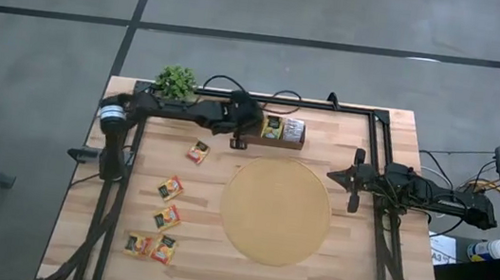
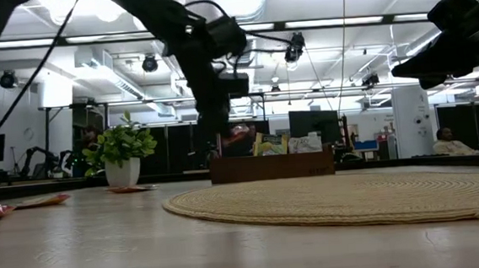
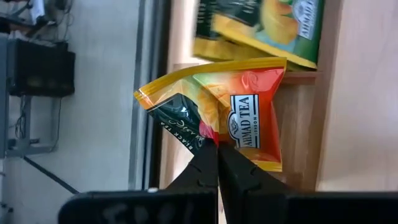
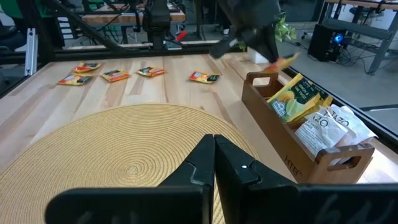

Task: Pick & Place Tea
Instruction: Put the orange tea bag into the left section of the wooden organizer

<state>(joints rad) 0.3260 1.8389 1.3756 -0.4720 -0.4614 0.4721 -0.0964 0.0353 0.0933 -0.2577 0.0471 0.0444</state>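
Paper-thin and light, the orange-red sachet (image 3: 245, 118) hangs pinched by one corner in the closed left gripper (image 3: 217, 149) over the wooden tray (image 1: 282, 142) at the table's far edge; it looks floppy and crushable, so an edge pinch suits. Right gripper (image 4: 214, 144) waits shut.

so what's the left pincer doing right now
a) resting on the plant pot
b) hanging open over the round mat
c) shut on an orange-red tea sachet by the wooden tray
c: the left pincer is pinched shut on the orange-red tea sachet, right beside the wooden tray.
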